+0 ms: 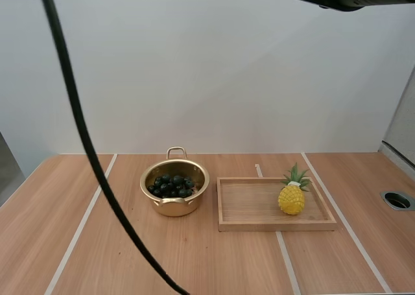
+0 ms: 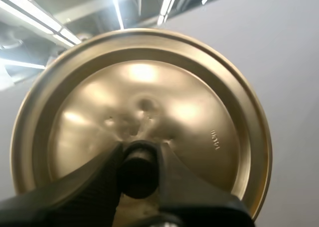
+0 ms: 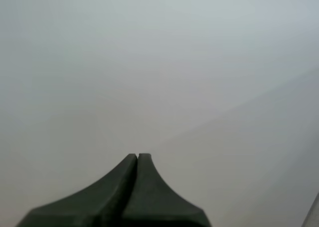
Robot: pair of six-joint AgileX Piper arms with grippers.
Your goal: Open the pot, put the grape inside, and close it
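A gold pot (image 1: pixel 175 192) stands open on the wooden table, left of centre, with a bunch of dark grapes (image 1: pixel 172 185) lying inside it. In the left wrist view my left gripper (image 2: pixel 138 169) is shut on the black knob (image 2: pixel 138 173) of the gold lid (image 2: pixel 149 107), held up in the air with its top face toward the camera. My right gripper (image 3: pixel 137 158) is shut on nothing, its fingers together as one dark wedge against a plain pale wall.
A wooden tray (image 1: pixel 259 204) lies right of the pot, and a yellow toy pineapple (image 1: pixel 292 194) stands in its right end. A round grommet hole (image 1: pixel 397 200) sits near the table's right edge. Pale seams run front to back across the tabletop.
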